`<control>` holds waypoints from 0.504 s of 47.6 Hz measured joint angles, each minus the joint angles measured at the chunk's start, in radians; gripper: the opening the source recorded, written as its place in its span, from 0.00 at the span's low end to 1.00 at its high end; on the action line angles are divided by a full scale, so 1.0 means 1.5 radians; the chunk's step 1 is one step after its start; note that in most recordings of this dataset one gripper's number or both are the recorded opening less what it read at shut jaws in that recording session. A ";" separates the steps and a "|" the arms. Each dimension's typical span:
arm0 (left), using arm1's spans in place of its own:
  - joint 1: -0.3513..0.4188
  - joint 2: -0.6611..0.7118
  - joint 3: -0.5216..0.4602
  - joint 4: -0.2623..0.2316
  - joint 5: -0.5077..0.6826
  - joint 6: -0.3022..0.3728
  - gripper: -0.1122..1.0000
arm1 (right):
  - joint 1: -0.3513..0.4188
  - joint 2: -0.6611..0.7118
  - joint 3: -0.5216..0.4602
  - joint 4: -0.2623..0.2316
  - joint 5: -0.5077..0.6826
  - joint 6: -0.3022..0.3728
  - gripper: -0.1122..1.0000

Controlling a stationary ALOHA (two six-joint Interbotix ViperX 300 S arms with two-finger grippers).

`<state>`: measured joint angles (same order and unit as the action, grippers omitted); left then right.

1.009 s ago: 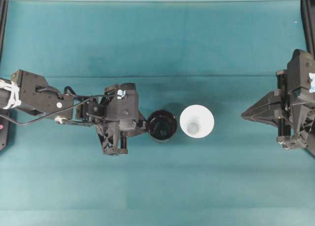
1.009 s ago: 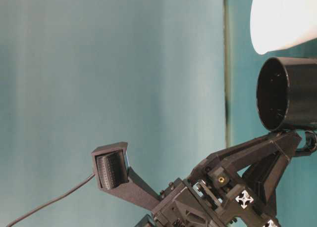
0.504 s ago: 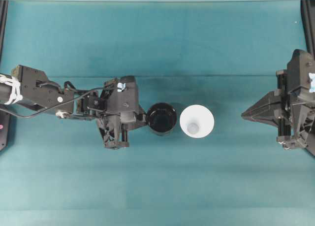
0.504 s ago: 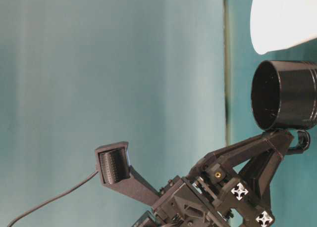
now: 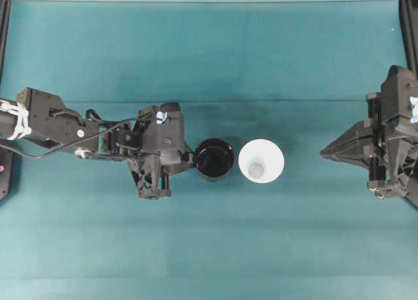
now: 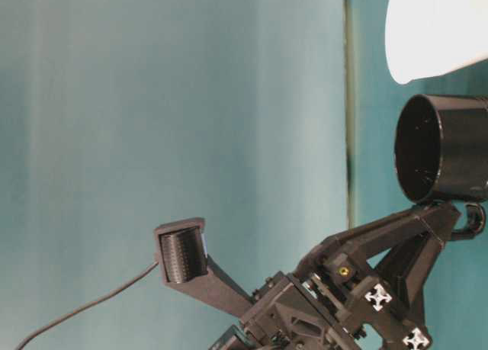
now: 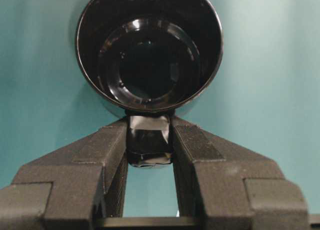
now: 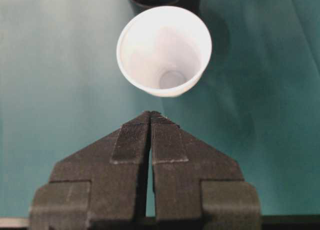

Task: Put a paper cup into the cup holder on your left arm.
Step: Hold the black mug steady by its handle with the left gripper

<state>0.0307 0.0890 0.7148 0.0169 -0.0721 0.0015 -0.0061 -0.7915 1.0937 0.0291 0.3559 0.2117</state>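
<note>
The cup holder (image 5: 215, 159) is set directly ahead of the left tool (image 5: 185, 161), its handle between the jaws. The paper cup (image 5: 261, 161) is placed just beyond it, well apart from the right tool (image 5: 324, 153).

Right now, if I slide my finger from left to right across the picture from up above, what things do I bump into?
left arm → left gripper → cup holder → paper cup → right gripper
</note>
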 measured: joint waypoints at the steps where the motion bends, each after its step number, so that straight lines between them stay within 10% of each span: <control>1: 0.001 0.001 0.000 0.000 0.000 -0.003 0.36 | -0.001 0.000 0.000 0.001 0.000 0.000 0.13; 24: 0.001 0.006 0.000 0.000 0.000 -0.017 0.37 | -0.001 0.000 0.000 0.000 0.000 0.000 0.13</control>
<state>0.0322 0.0982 0.7148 0.0169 -0.0721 -0.0245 -0.0077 -0.7915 1.0937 0.0291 0.3559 0.2117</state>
